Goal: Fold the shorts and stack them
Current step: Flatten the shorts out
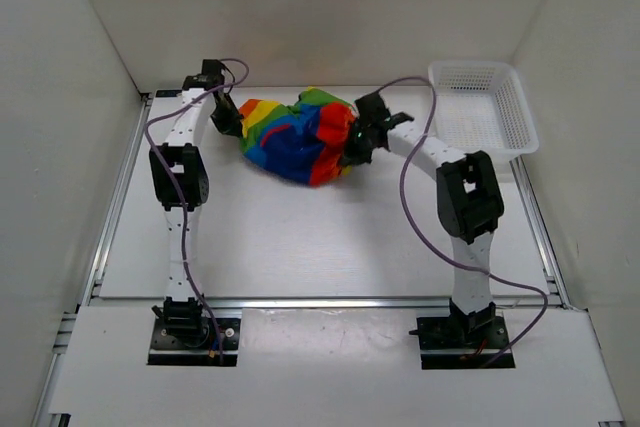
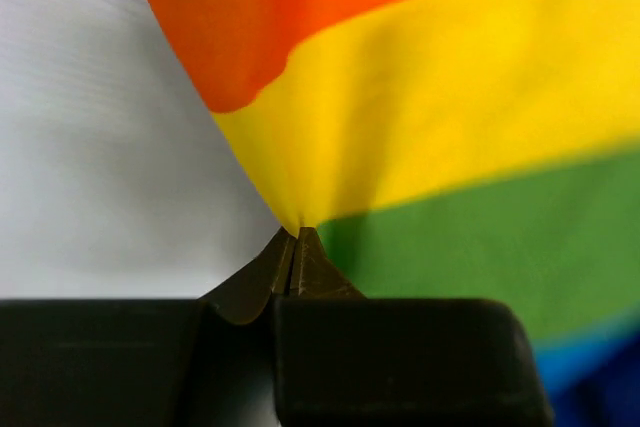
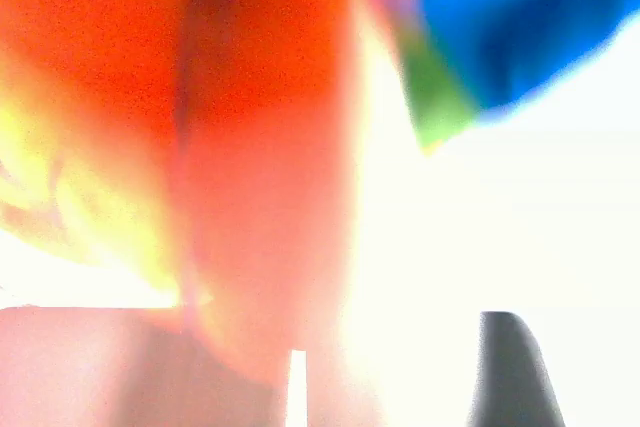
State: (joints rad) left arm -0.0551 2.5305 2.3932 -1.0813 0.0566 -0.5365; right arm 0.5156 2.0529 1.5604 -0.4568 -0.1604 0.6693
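Observation:
The rainbow-striped shorts point(image 1: 295, 137) lie bunched in a heap at the back middle of the table. My left gripper point(image 1: 228, 119) is at the heap's left edge. In the left wrist view it point(image 2: 296, 232) is shut, pinching a yellow and green fold of the shorts point(image 2: 450, 97). My right gripper point(image 1: 357, 142) is at the heap's right, red end. The right wrist view is glaring: red cloth point(image 3: 250, 97) hangs over the left finger, and the gripper point(image 3: 390, 332) is shut on it.
A white plastic mesh basket point(image 1: 480, 107) stands at the back right, close behind the right arm. White walls enclose the table point(image 1: 300, 237) on three sides. Purple cables loop beside both arms.

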